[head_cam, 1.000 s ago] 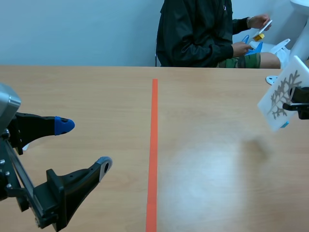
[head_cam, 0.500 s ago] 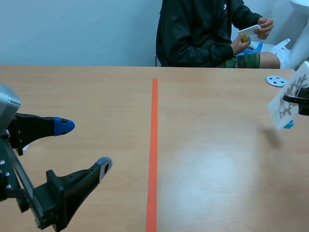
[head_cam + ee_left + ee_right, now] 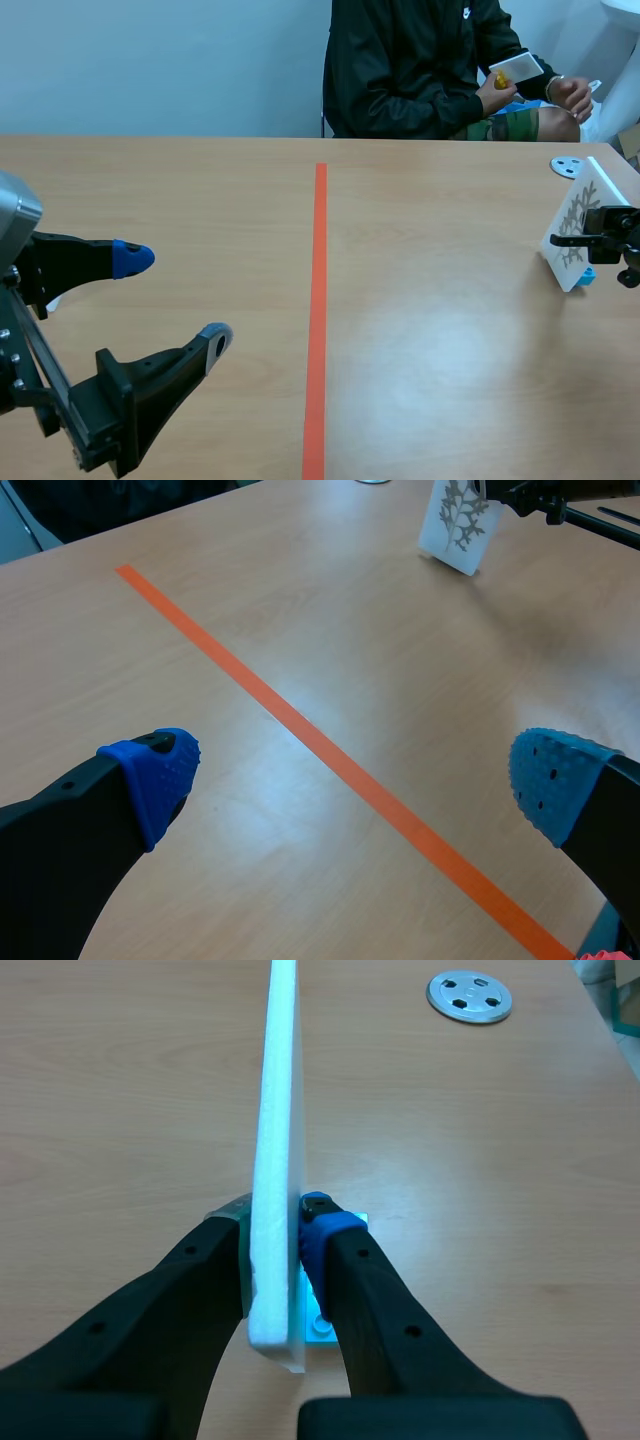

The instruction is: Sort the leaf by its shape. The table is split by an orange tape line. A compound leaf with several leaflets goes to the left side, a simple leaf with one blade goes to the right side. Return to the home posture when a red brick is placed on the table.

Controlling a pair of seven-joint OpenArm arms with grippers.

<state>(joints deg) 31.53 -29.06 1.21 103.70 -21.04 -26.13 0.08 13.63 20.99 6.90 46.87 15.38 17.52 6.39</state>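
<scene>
- Pale blue wall at the back. Across the wooden table [image 3: 450, 340], a seated person [image 3: 420, 70] with a white card [image 3: 515, 68] in hand, no part of the job.
- Down the middle of the tabletop: orange tape line [image 3: 318, 300], running away from the robot. Near the far right corner: grey disc [image 3: 566, 165] with holes. No red brick in sight, so no call for the home posture.
- Well right of the line, near the table's right edge: leaf board [image 3: 578, 232], white and tilted. Lower edge down at the table or just off it; cannot tell which. Small blue block [image 3: 587, 273] at its foot.
- Held edge-on by the right gripper [image 3: 272, 1230]: closed firmly on the board, pads [image 3: 318, 1222] pressed to both faces.
- Left gripper [image 3: 352, 780]: spread wide, nothing between the fingers, hovering on the left side, well apart from the board.
- Print on the board, from the left wrist view: grey branching leaf [image 3: 462, 505], several lobes or leaflets off one stem. Reads as compound, but small, so judgement only.
- Step in hand, on that reading: board gripped, sort not yet done, wrong side for a compound leaf.
- Next move: lift clear of the blue block, carry across the tape, set down on the left half, then release. Worth watching for the thin board twisting in the pads.
</scene>
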